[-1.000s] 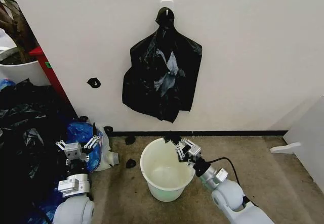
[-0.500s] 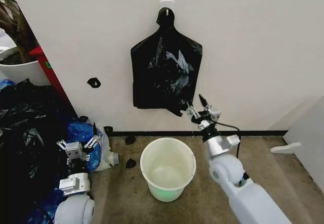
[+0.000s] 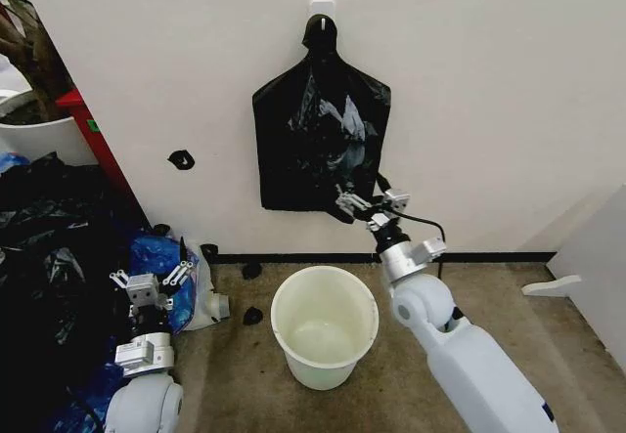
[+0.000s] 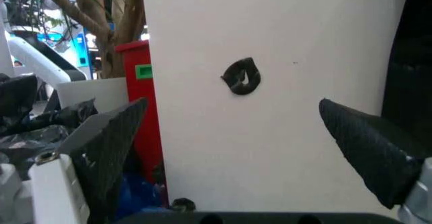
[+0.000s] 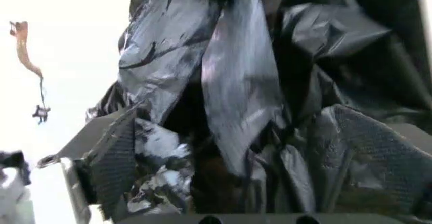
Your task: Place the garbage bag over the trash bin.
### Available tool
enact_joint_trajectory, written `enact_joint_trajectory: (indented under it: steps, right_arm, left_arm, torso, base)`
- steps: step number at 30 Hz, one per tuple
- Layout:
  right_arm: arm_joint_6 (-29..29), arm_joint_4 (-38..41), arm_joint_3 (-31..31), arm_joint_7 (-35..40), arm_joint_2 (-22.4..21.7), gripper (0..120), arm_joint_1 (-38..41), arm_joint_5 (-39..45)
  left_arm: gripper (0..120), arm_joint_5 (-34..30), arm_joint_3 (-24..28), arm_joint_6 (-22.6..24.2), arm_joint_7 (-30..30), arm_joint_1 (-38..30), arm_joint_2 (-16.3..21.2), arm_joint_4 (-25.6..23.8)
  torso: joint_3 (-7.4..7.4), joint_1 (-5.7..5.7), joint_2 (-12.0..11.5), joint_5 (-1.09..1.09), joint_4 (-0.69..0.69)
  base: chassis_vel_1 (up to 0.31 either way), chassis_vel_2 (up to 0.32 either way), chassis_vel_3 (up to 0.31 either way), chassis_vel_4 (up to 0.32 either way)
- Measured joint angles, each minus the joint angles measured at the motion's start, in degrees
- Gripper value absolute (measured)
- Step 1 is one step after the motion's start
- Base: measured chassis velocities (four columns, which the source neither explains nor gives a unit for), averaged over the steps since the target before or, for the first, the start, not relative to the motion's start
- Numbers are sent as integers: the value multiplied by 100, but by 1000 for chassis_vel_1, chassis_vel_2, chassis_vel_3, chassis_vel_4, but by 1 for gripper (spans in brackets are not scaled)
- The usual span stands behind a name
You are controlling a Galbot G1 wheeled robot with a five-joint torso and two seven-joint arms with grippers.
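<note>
The garbage bag hangs long axis vertical from a hook on the far white wall. The right gripper, fingers apart around its lower right corner, is the nearer; plastic bunches between them. The trash bin stands nearest, on the carpet. The left gripper waits open, low left beside heaped bags.

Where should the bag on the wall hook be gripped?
At its loose lower right corner, from the front. The bag hangs flat against the wall, pinned at the hook; the whole lower edge offers free plastic. The right gripper is there, bag between its jaws.
</note>
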Motion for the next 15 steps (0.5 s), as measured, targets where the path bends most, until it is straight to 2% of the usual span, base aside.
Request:
enact_joint_trajectory:
  steps: [7,9,12,15]
  right_arm:
    - [-62,-352,-99,240,120,71,300,-390]
    - [-64,-349,-108,238,119,62,316,-439]
    - [-66,-323,-109,229,113,55,306,-491]
    - [-77,-244,-106,211,80,43,222,-544]
  left_arm:
    - [100,-14,-34,-2,-22,-13,0,29]
    - [100,-19,-48,-3,-29,-37,0,44]
    - [100,-20,-51,-3,-31,-52,-5,56]
    - [100,-20,-25,-2,-32,-89,-2,65]
  torso:
    - [0,0,0,0,0]
    - [0,0,0,0,0]
    - [0,0,0,0,0]
    - [0,0,0,0,0]
  base:
    - [0,0,0,0]
    - [0,0,0,0]
    - [0,0,0,0]
    - [0,0,0,0]
